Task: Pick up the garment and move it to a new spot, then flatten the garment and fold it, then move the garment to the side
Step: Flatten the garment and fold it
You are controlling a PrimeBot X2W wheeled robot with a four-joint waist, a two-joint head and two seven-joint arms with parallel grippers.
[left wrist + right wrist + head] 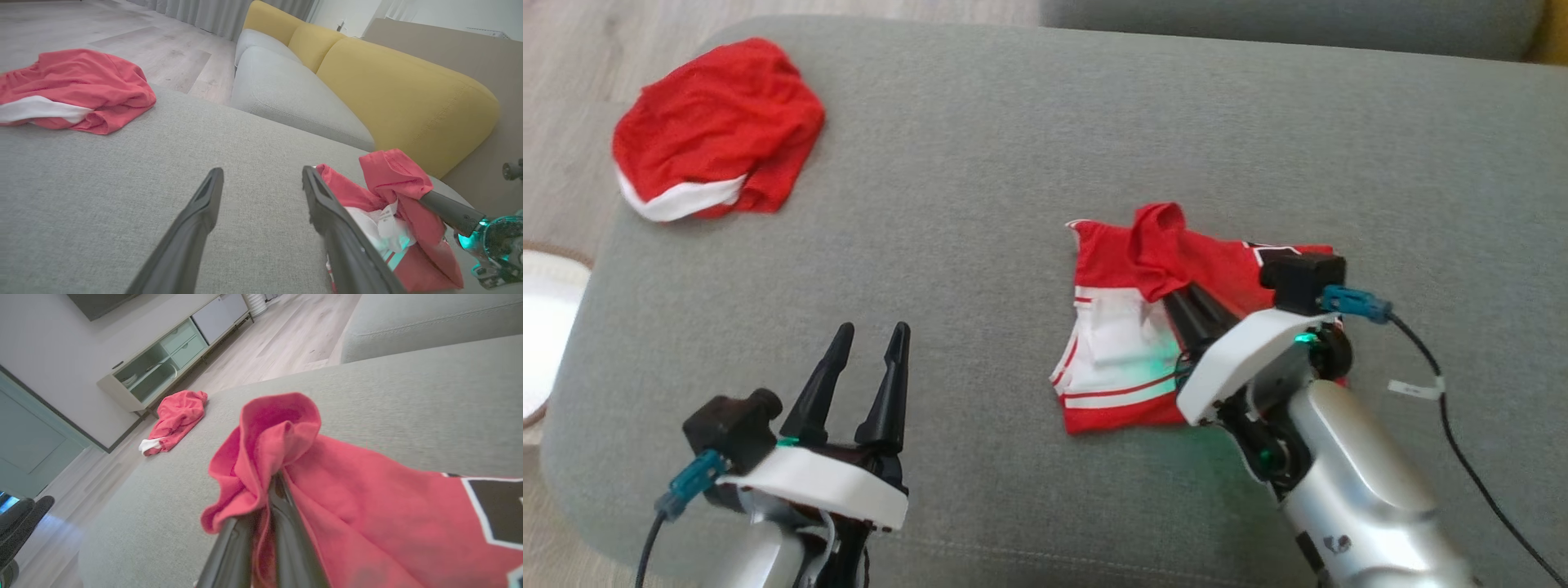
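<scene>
A: Status, right side?
B: right gripper (1176, 300) (276, 489) clamped on a raised fold of the garment (1111, 347) (367, 506). Fingers are together, with red cloth bunched up over the tips.
A: Where's the garment sitting?
B: On the grey cushion (1013, 163), right of centre in the head view. Everything except the pinched fold lies on the fabric. It's rumpled, with a white striped panel facing up on its left half and red on the rest. The right wrist view has a black-and-white print at its edge.
A: Left side?
B: left gripper (872, 333) (261, 177) is released, fingers spread with nothing between them. It's over the near-left part of the cushion, apart from the garment.
A: Anything else on there?
B: A second red piece (715, 131) (69, 87) with a white band, crumpled at the far-left corner, well apart from both grippers. The left wrist view has a yellow backrest (388, 81) beyond the cushion.
</scene>
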